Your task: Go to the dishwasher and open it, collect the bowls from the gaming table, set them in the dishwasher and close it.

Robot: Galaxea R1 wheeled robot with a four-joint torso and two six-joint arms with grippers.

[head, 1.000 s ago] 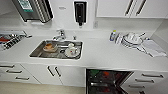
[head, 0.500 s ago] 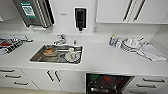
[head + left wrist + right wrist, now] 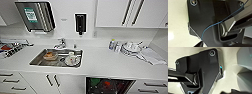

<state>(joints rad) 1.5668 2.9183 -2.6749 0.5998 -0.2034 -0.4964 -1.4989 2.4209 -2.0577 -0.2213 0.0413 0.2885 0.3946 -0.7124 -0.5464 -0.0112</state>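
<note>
So you're parked right in front of the counter [image 3: 105, 62], and the dishwasher [image 3: 110, 86] sits open below its edge, dark inside. There's a green blob and an orange-red one in the rack, which I'd guess are the bowls [image 3: 100, 83], but it's too blurry to swear by.

Can't tell whether either hand is open, closed or holding anything; both wrist views are mostly the robot's own dark plate over pale floor.

Stuff that could bite you from here:

- The door itself isn't visible from up top, it's hidden under the frame edge. If it's hanging down in front of your base, rolling forward could ram it.
- If those blobs aren't sitting fully in the rack, closing up could jam or knock one out.
- You've got no eyes on the handle, so swinging an arm in blind may catch the drawers [image 3: 152, 86] beside it or the counter lip.
- The sink [image 3: 37, 60] is full of dishes, and a plate stack [image 3: 131, 47] sits near the right, so keep elbows low.
</note>
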